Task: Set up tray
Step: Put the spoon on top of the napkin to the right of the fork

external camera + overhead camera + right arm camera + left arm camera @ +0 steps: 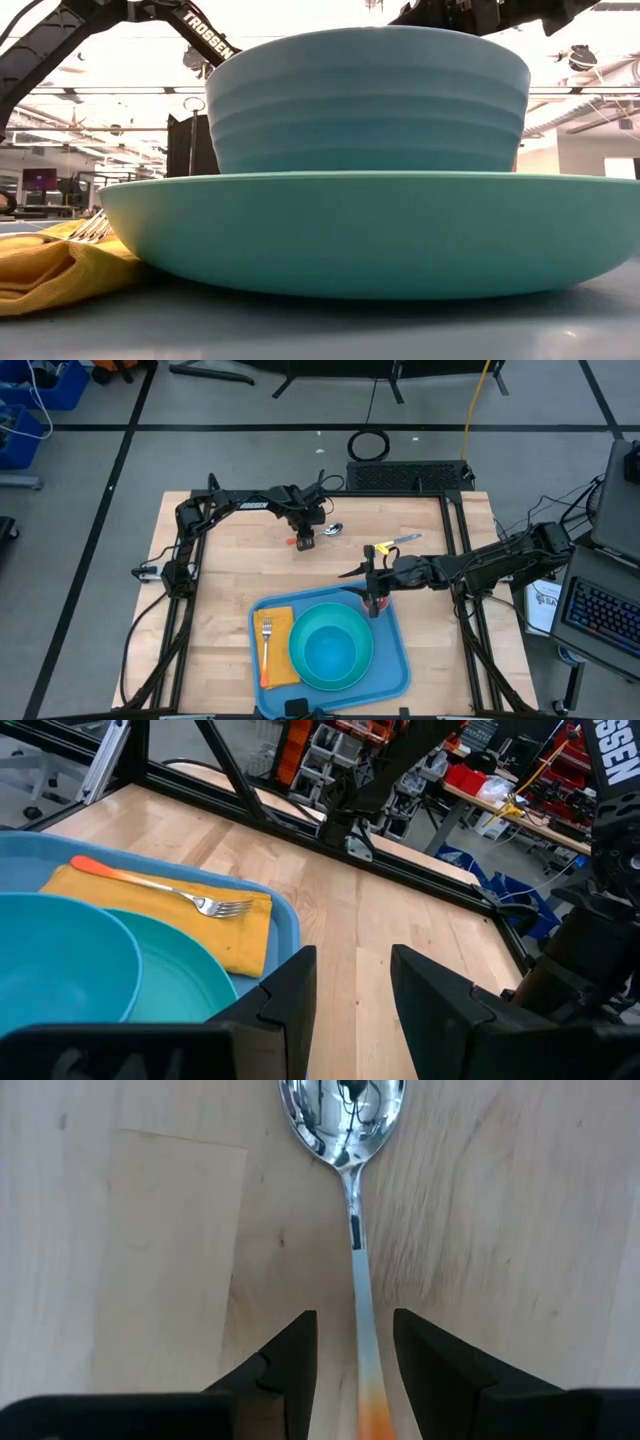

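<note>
Fingers of the left hand (pixel 355 1370) stand apart astride a spoon (pixel 347 1140) – slim handle between them, not yet pinched, likely lined up for a grasp. Its polished bowl lies on pale wooden counter (pixel 230 560). Right hand (pixel 350 1000), open and empty, hovers over the tray (pixel 395 675) – blue, glossy, low-rimmed – at the counter's near edge, bearing yellow cloth napkin (pixel 280 650), fork (pixel 267 645), teal plate and bowl (pixel 330 643).

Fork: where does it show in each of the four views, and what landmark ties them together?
High view: fork on the yellow napkin, left part of the blue tray.
Low view: only the tines at far left, above the napkin.
Left wrist view: not in it; that is a spoon.
Right wrist view: fork on the napkin, upper left.
Shared landmark: the napkin beside the teal plate.
</note>
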